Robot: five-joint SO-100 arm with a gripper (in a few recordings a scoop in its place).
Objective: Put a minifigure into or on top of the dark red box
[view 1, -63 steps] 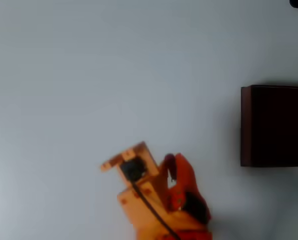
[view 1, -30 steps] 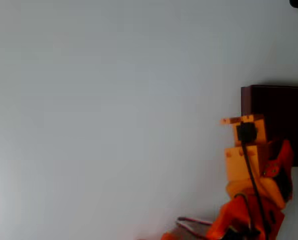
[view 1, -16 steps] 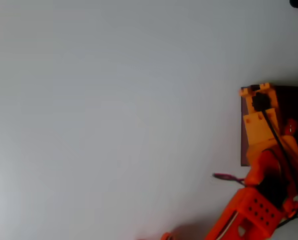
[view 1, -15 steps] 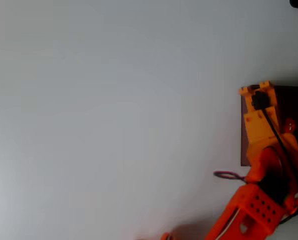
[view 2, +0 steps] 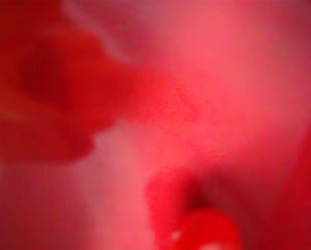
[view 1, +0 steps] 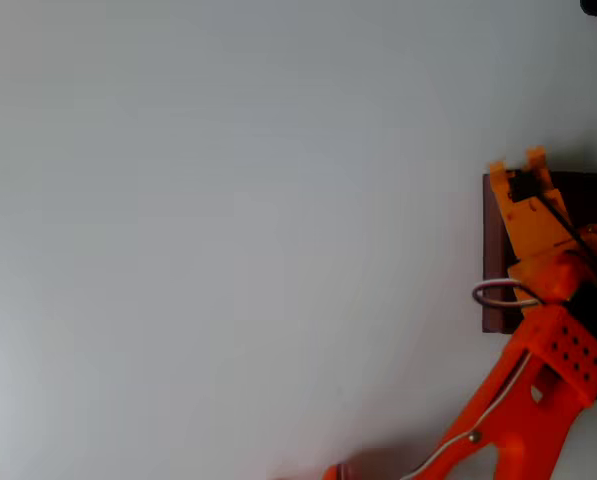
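Orange, the one arm (view 1: 538, 380) reaches from the lower right over the one dark red box (view 1: 493, 250) at the overhead view's right edge, its gripper (view 1: 523, 200) above the box's left part. Whether the fingers are spread or holding anything, I cannot tell. Close up, the wrist view is a red blur with a rounded bright red shape (view 2: 204, 232) at the bottom, perhaps the minifigure.

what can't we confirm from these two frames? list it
- Minifigure: not identifiable. The wrist view is a red, out-of-focus blur; the rounded red blob at its bottom edge could be it, but I cannot tell.
- Claw state: in the overhead view the orange arm covers the fingertips, so open or shut cannot be read.
- Dark red box: cut off by the right edge and overlapped by the arm; its inside is too dark to show contents.
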